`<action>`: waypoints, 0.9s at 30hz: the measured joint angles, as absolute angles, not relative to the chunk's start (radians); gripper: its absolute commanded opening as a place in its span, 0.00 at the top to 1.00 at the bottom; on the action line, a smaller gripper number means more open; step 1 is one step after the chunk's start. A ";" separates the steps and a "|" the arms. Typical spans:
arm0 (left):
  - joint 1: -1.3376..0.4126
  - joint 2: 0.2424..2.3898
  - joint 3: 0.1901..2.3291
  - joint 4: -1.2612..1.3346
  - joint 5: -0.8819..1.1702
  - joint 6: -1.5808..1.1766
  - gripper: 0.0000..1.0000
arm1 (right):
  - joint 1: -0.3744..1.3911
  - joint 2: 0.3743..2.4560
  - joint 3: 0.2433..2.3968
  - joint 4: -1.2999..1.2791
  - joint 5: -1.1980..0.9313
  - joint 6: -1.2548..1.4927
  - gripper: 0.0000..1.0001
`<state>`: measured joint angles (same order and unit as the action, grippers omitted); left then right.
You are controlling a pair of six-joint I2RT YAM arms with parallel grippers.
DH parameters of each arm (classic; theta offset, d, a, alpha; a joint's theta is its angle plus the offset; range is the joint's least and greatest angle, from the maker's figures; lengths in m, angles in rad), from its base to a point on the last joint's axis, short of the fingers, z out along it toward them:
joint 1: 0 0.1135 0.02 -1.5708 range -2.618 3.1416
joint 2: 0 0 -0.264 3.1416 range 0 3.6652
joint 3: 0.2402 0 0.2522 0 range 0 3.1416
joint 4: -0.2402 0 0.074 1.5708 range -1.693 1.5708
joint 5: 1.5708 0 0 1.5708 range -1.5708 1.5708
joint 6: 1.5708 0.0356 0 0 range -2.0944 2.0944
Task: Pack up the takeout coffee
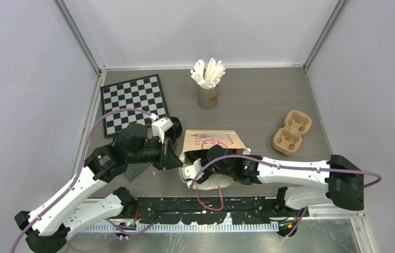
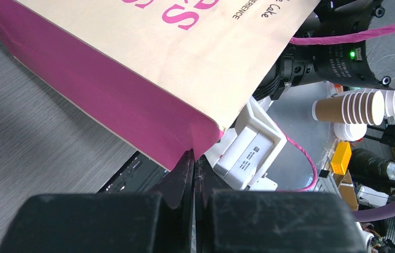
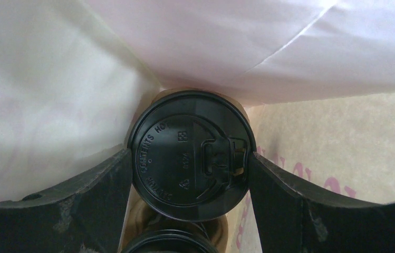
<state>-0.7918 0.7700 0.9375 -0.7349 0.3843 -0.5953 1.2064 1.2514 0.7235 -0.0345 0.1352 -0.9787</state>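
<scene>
Both busy: my left fingers [image 2: 182, 176] pinch the pink bag [image 2: 132, 79] edge, my right fingers [image 3: 95, 195] clasp the coffee cup [image 3: 190, 153]; I'd lower it upright.

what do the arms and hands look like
The left arm and right arm both have white links with black joints and a purple cable looped along each. The left hand and right hand are black with wedge-shaped, scuffed fingers; a green light glows on the right wrist.

Robotics lab test cell: calibration checkerboard [image 1: 134, 103] on table [image 1: 261, 105], white enclosure walls [image 1: 205, 31], aluminium frame posts [image 1: 79, 36]
</scene>
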 measured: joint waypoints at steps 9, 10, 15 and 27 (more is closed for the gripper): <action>-0.792 0.770 0.937 -0.736 0.382 -0.599 1.00 | 1.201 1.267 0.723 -0.018 0.147 -0.982 0.27; -0.792 0.770 0.936 -0.737 0.381 -0.599 1.00 | 1.201 1.268 0.724 -0.020 0.148 -0.982 0.27; -0.792 0.770 0.936 -0.737 0.376 -0.602 1.00 | 1.200 1.268 0.735 -0.047 0.150 -0.981 0.27; -0.792 0.767 0.936 -0.738 0.365 -0.603 1.00 | 1.200 1.271 0.739 -0.059 0.162 -0.979 0.27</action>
